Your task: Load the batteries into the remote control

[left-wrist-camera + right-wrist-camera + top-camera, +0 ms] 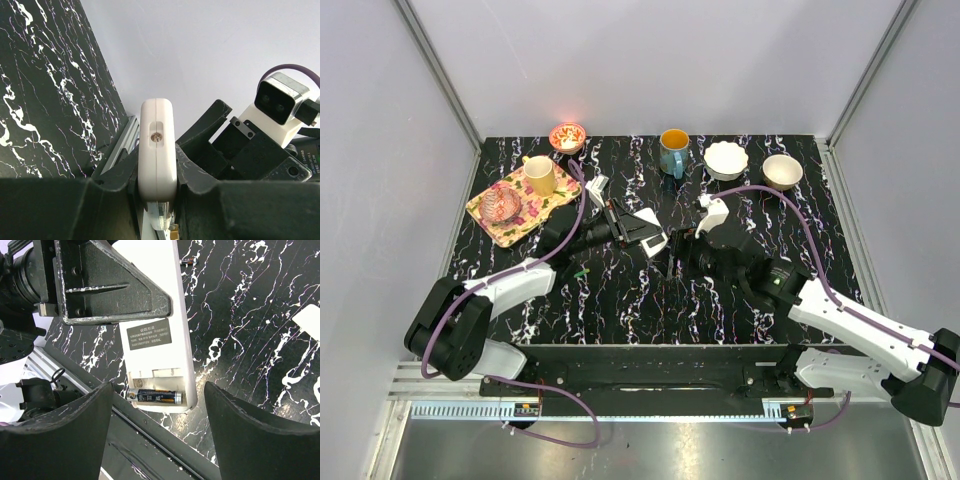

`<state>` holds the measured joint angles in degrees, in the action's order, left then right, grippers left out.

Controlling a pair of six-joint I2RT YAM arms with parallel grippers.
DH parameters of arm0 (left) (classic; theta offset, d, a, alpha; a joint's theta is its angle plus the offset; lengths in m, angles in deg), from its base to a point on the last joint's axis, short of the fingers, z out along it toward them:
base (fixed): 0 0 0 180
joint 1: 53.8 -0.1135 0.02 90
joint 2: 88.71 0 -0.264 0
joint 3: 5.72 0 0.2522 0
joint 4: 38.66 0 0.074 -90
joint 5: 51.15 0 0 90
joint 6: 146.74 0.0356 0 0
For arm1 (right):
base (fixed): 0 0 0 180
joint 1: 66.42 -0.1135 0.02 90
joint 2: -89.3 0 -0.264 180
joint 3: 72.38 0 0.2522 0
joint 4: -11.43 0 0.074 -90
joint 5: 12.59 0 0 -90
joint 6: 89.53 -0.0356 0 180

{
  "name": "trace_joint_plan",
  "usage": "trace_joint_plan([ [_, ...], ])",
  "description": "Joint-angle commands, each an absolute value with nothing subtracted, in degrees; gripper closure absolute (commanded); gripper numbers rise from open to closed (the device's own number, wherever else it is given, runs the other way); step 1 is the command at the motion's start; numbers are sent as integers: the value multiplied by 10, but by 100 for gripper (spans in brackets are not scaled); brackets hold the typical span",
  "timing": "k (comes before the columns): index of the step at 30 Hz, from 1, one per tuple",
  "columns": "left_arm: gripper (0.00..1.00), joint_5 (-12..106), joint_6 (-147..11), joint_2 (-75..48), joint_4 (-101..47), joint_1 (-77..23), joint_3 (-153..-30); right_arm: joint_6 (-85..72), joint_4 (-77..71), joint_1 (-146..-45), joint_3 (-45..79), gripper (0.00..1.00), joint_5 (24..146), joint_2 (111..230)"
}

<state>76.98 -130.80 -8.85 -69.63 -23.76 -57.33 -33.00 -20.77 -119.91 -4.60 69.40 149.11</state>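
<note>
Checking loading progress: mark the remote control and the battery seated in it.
remote control (149, 334): right wrist view, printed label on its white back.
battery (154, 396): right wrist view, middle of its body, in the open compartment.

The remote control (177, 355) is smooth white plastic with a soft sheen, and its label (149, 334) is matt grey. The battery (154, 396) wears a glossy dark wrapper. The counter (250, 315) looks like polished black stone veined white. The right hand (158, 390) has matt black, scuffed fingers (260, 435).
</note>
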Motion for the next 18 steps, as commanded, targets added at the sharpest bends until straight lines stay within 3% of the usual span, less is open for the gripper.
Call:
trace_joint_plan([
  [1,100,771,-1314,-110,-746,-239,-573,-322,-187,-1195,-49,23,679,1484],
  [13,100,769,-1317,-115,-755,-239,-566,-326,-179,-1195,-59,30,677,1474],
  [18,100,767,-1315,-115,-753,-239,-564,-328,-177,-1194,-55,20,683,1474],
])
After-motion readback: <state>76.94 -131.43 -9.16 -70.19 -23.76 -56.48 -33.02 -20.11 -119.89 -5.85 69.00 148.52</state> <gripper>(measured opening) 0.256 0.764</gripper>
